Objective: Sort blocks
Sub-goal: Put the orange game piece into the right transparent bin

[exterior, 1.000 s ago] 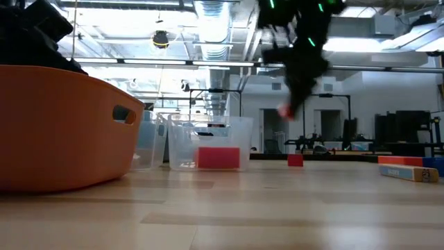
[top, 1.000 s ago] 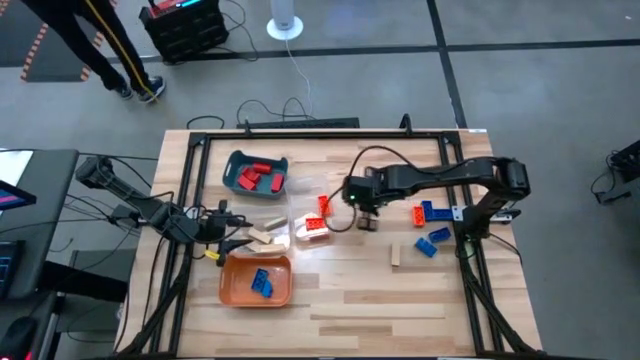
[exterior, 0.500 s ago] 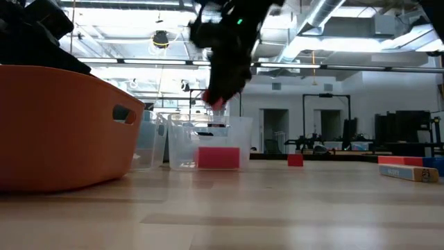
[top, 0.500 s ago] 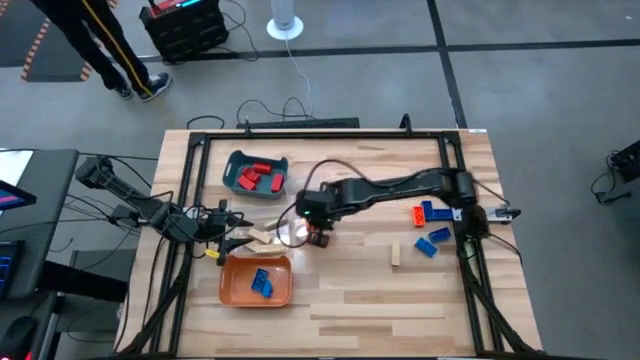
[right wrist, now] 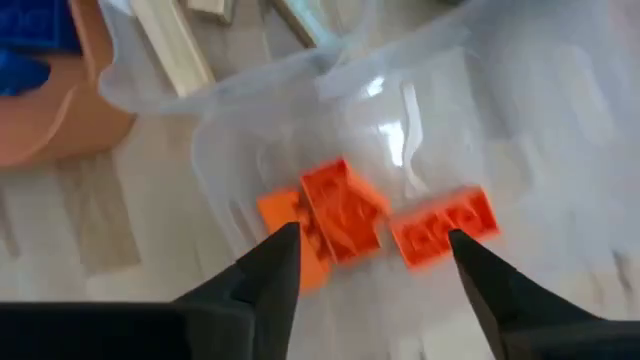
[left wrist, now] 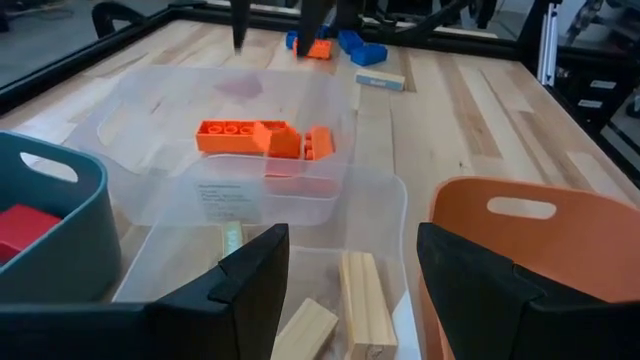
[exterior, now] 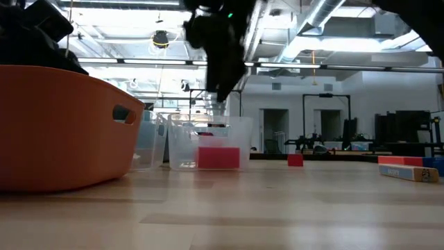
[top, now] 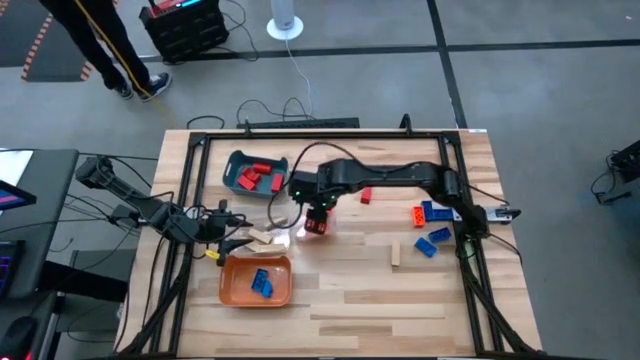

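My right gripper (top: 318,220) hangs open, pointing down, over a clear tray (top: 300,212). Three orange blocks (right wrist: 340,212) lie on the tray's floor, below its fingers and apart from them. In the low view the gripper (exterior: 222,94) is well above that tray (exterior: 208,142). A red block (top: 366,195), an orange block (top: 416,213), blue blocks (top: 438,237) and a tan block (top: 395,256) lie on the table toward the right. My left gripper (left wrist: 350,270) waits open at the table's left, over a second clear tray with tan blocks (left wrist: 365,295).
A teal tray (top: 256,173) with red blocks stands at the far left. An orange tray (top: 257,280) with blue blocks stands near the front left. Bare wood lies at the front and centre right. A person's legs (top: 110,50) show beyond the far edge.
My right gripper has swung from the table's middle toward its left edge, carrying an orange block, and is still moving over the clear tray. It has let the block go. The block now lies in the tray with the other orange ones.
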You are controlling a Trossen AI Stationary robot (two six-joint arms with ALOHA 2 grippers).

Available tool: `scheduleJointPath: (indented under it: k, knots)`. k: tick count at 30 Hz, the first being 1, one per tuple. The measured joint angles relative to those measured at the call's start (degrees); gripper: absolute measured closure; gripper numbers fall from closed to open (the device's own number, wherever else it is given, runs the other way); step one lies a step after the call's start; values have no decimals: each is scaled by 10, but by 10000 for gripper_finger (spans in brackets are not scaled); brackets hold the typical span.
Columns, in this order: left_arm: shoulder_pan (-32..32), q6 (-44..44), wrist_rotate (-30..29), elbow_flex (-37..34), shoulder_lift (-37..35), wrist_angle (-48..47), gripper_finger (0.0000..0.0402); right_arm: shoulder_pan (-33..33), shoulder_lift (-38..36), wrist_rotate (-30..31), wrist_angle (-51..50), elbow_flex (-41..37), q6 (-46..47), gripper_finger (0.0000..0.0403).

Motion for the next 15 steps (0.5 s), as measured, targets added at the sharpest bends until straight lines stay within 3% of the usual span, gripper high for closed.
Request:
scheduleJointPath:
  k: [6,15]
  knots:
    - [0,-26,27,0,0,-20,184,-37,-45,81,-172,-18,31,182]
    - [-14,-56,41,0,0,-57,184,-132,-109,79,-202,-191,192,194]
